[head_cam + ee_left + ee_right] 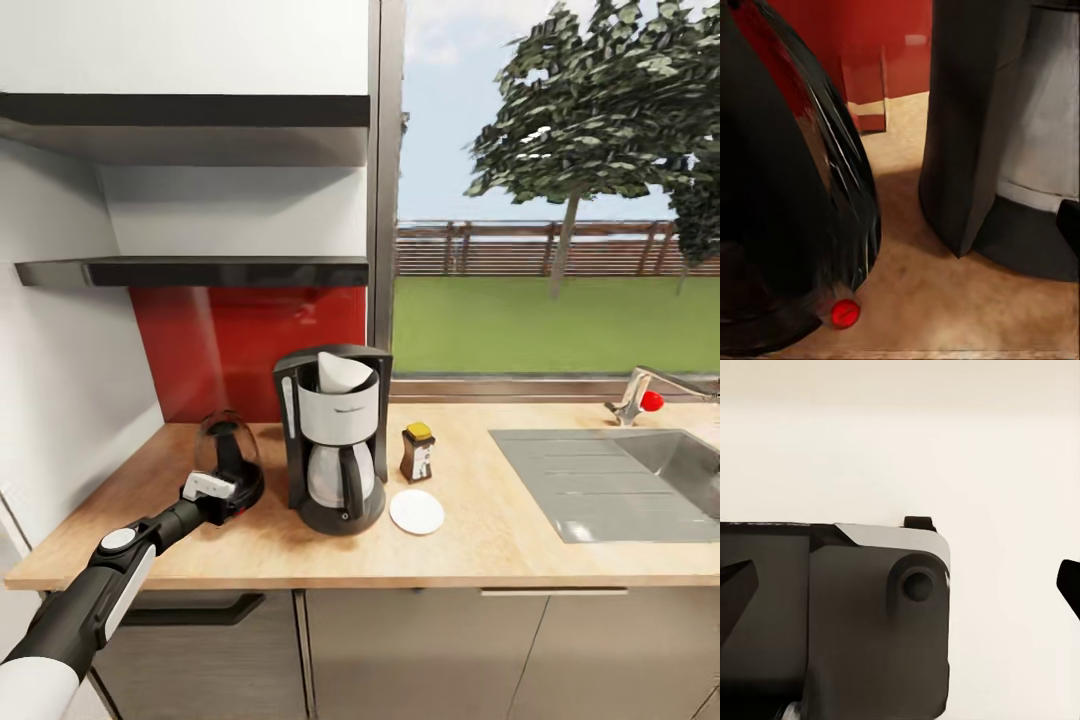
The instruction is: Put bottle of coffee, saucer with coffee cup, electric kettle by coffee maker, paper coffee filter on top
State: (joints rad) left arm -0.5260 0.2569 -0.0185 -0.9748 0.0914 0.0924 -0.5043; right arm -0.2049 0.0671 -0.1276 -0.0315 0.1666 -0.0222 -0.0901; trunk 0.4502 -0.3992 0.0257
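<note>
left gripper (222, 492) jaws hidden | electric kettle (787, 187) cut off

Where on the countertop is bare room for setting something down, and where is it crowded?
Free: the countertop between the saucer and the sink, plus its front strip. Crowded: around the coffee maker, flanked by the electric kettle and bottle of coffee.

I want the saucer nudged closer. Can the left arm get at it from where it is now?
Probably not directly: the left tool sits at the electric kettle, and the coffee maker stands between it and the saucer. It would have to go around the front.
</note>
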